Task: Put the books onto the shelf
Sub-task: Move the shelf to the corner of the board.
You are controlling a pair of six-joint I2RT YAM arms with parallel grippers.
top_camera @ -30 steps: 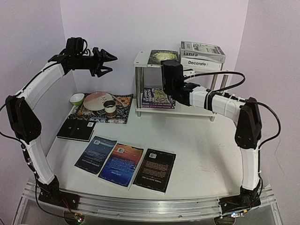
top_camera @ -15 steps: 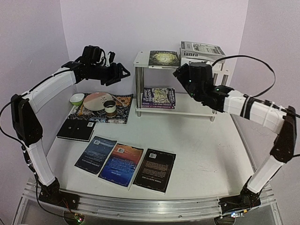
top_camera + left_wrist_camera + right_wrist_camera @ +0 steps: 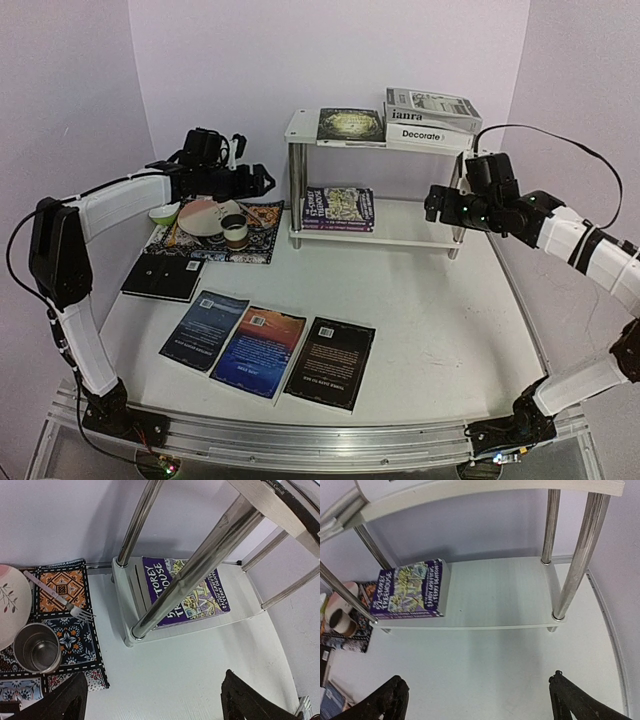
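You have both grippers empty. The left gripper (image 3: 262, 180) holds its jaws wide apart above the placemat (image 3: 262, 240), at 10 o'clock on the table (image 3: 430, 320). The right gripper (image 3: 432, 205) is spread too, just beside the shelf (image 3: 410, 222) at 1 o'clock. On the shelf, the purple Treehouse paperbacks (image 3: 338, 208), perhaps two of them, lie below. The dark green book (image 3: 349, 124), "janra" (image 3: 432, 103) and "Decorate" (image 3: 430, 134) lie on top. A black book (image 3: 163, 277) and three more books (image 3: 258, 350) lie flat around 7 o'clock.
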